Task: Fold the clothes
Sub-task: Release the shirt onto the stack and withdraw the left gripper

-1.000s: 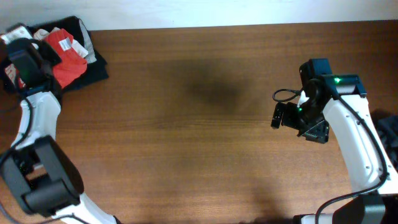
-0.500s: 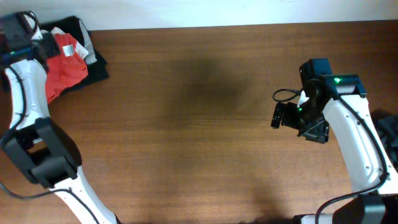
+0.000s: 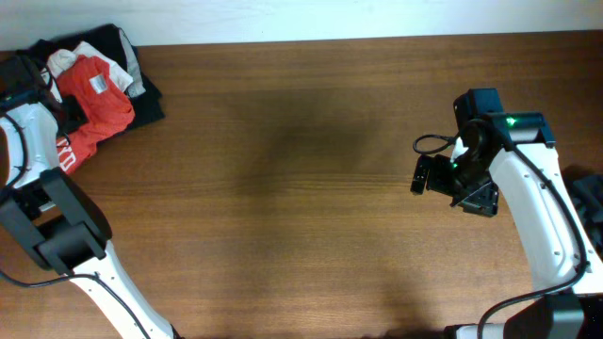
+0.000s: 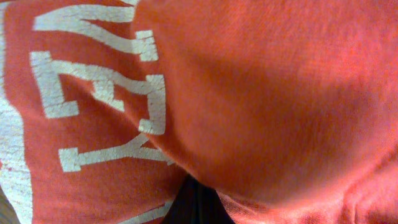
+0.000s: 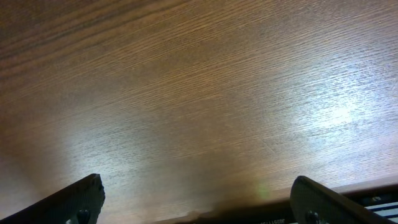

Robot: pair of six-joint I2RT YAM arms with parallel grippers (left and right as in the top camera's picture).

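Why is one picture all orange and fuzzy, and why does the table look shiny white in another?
Left wrist view: the camera is very close to the orange-red T-shirt, so the cloth fills the frame and looks soft. Right wrist view: light bounces off the wooden table, making pale glare patches. Overhead view: sharp, with a dim shadowy patch mid-table.
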